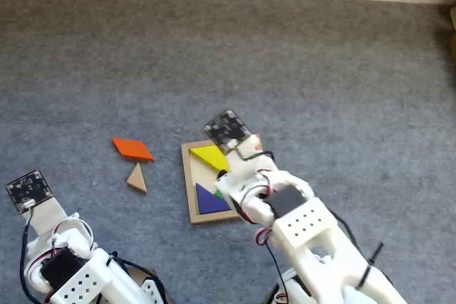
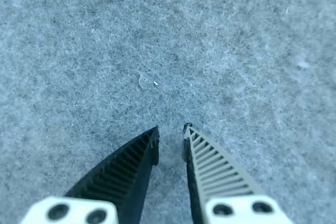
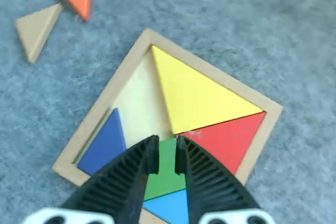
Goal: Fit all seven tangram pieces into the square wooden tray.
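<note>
The square wooden tray [image 3: 265, 129] lies on the grey carpet, also seen as the tray [image 1: 187, 183] in the high view. It holds a large yellow triangle [image 3: 194, 95], a red triangle [image 3: 231, 140], a green piece [image 3: 165, 177], a light blue triangle [image 3: 170, 208] and a dark blue triangle [image 3: 102, 148]. A bare patch of tray floor [image 3: 139, 100] stays uncovered. My right gripper [image 3: 166, 155] hovers over the tray's middle above the green piece, fingers nearly together, holding nothing. An orange parallelogram [image 1: 132, 149] and a tan triangle [image 1: 137, 178] lie left of the tray. My left gripper [image 2: 170, 136] is part open over bare carpet.
The left arm [image 1: 60, 261] stands at the lower left, well away from the loose pieces. The right arm [image 1: 292, 218] stretches from the lower right over the tray's right half. Grey carpet runs to a pale wall at the far edge.
</note>
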Tool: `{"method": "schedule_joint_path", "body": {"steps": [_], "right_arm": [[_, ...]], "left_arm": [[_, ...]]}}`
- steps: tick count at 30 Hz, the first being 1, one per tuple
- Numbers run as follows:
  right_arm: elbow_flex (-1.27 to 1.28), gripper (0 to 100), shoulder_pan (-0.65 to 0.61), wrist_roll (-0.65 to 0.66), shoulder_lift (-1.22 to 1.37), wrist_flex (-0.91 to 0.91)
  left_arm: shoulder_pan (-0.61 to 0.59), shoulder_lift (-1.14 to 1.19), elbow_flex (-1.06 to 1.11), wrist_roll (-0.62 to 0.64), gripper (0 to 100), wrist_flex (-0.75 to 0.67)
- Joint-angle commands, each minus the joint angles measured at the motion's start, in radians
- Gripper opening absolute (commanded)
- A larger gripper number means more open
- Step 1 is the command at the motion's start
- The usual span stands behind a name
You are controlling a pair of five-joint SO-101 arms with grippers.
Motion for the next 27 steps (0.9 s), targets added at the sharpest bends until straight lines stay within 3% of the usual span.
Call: {"method": "schedule_joint_path", "body": {"steps": [1, 12, 18, 27], "right_arm": [[0.051, 6.3, 0.038, -0.015, -0.125, -0.082], [0.188, 6.3, 0.041, -0.015, -0.387, -0.151], [0.232, 6.3, 0.104, -0.015, -0.527, -0.151], [0.234, 6.3, 0.143, -0.015, -0.796, -0.054]], "left_arm": [[-0.013, -0.036, 0.019, 0.005, 9, 0.000], [-0.013, -0.036, 0.019, 0.005, 9, 0.000], [-0.013, -0.036, 0.019, 0.005, 9, 0.000], [-0.013, -0.036, 0.019, 0.005, 9, 0.000]]}}
